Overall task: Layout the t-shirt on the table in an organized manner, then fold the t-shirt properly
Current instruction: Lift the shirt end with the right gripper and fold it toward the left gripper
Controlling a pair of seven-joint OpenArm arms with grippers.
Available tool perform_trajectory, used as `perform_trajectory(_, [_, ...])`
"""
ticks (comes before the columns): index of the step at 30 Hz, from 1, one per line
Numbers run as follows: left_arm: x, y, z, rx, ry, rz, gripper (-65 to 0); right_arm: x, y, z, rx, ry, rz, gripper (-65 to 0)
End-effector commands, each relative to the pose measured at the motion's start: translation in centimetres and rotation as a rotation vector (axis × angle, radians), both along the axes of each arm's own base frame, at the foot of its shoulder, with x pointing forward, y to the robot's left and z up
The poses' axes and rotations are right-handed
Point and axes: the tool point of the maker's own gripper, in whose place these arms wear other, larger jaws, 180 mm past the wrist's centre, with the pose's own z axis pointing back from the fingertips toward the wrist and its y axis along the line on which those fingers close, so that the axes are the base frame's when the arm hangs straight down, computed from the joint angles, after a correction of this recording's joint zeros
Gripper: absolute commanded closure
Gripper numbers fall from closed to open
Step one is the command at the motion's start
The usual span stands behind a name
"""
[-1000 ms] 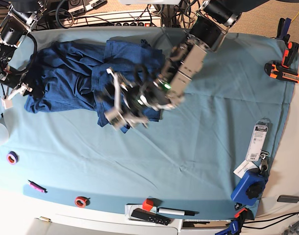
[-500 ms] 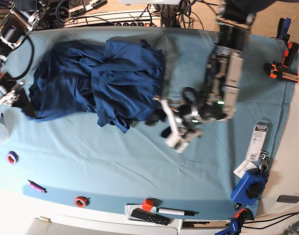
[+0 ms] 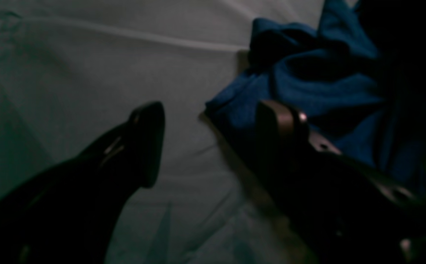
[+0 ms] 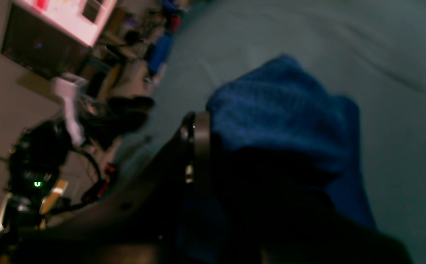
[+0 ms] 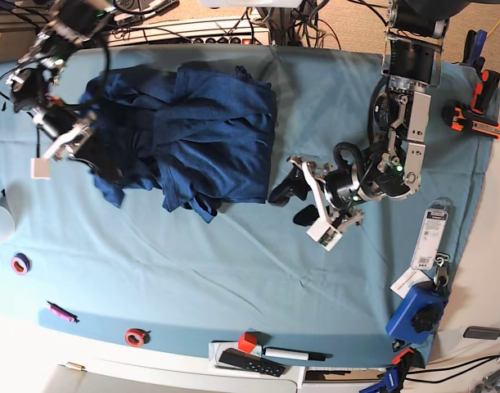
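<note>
Surface: light teal cloth, smooth with soft creases, covers your wide table (image 5: 233, 270); white edges show along the near side.
Shirt: the t-shirt (image 5: 192, 135) is a dark blue heathered knit, soft and heavily wrinkled, bunched in a rumpled heap on the far left part of the table in the base view.
Your right gripper (image 5: 69, 139): at the shirt's left edge, its dark fingers pinched together on a fold of the knit; the right wrist view shows a ribbed blue bulge of fabric beside one black finger (image 4: 198, 146).
Your left gripper (image 5: 303, 201): just beside the shirt's right edge, over bare cloth, jaws spread wide and holding nothing; the left wrist view shows two black rounded fingers (image 3: 146, 143) apart, with the shirt's crumpled hem beyond them.
Table edges: a black pen (image 5: 295, 354), a small red block (image 5: 247, 341), a red tape ring (image 5: 135, 336) and a purple tape ring (image 5: 20, 264) lie along the near and left margins.
</note>
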Motion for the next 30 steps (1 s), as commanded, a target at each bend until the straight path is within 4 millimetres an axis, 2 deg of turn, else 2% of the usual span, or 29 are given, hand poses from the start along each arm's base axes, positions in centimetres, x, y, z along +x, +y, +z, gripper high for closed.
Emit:
perform_trajectory(1, [0.9,-0.3,1.9,-0.037,-0.054,-0.001,-36.3,0.3,0.6,2.5,0.0,-0.09,0.008,0.0])
perform_trajectory(4, [0.9,-0.3,1.9,-0.036,-0.054,-0.001,-36.2,0.1,3.5,4.8,-0.014,-0.172,0.045,0.0])
perform_trajectory(6, [0.8,-0.3,1.8,-0.032,-0.049,-0.003,-36.3,0.1,5.1,5.1,-0.066,-0.181,0.073,0.0])
perform_trajectory(8, [0.8,-0.3,1.8,-0.03,-0.047,-0.003,-36.3,0.3,6.4,4.1,-0.163,-0.142,0.103,0.0])
perform_trajectory(13, [0.6,-0.2,1.5,-0.017,-0.036,-0.008,-36.2,0.4,8.3,-0.9,-0.425,0.026,0.187,0.0])
perform_trajectory(14, [0.6,-0.2,1.5,-0.018,-0.036,-0.008,-36.2,0.6,8.6,-1.4,-0.459,0.032,0.192,0.0])
perform_trajectory(24, [0.6,-0.2,1.5,-0.018,-0.036,-0.008,-36.2,2.4,14.3,-2.7,-0.624,-0.043,0.251,0.0])
perform_trajectory(30, [0.6,-0.2,1.5,-0.018,-0.036,-0.008,-36.2,2.9,16.0,-4.1,-0.759,-0.02,0.22,0.0])
